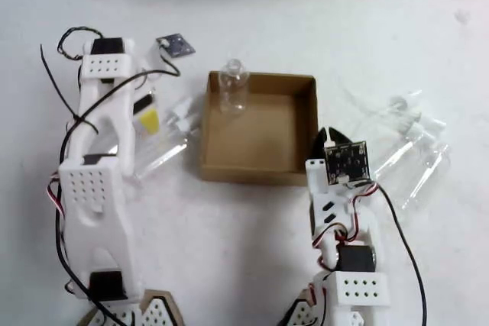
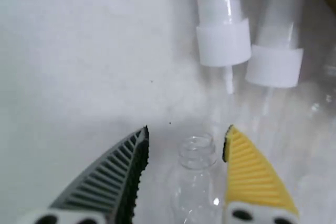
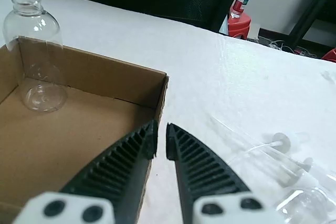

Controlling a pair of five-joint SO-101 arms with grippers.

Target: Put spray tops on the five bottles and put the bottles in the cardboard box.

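Beside the shallow brown cardboard box [image 1: 256, 172], the left gripper [image 2: 187, 132] lines up on an uncapped clear plastic bottle [image 2: 195, 156].

Its grey and yellow fingers stand apart on either side of the lying bottle's open neck, touching nothing. They seem placed to pinch it so that one of the two white spray tops [image 2: 223, 40] just beyond can be fitted. Another clear bottle [image 1: 233, 85] stands upright in the box's far left corner without a top, so the task looks barely begun. The right gripper [image 3: 161, 140], its black jaws drawn almost together on nothing, hangs over the box's right wall, apparently in reserve. Further clear bottles [image 1: 412, 154] lie on the white table [image 1: 306, 28] to its right; whether their tops are screwed on is unclear.
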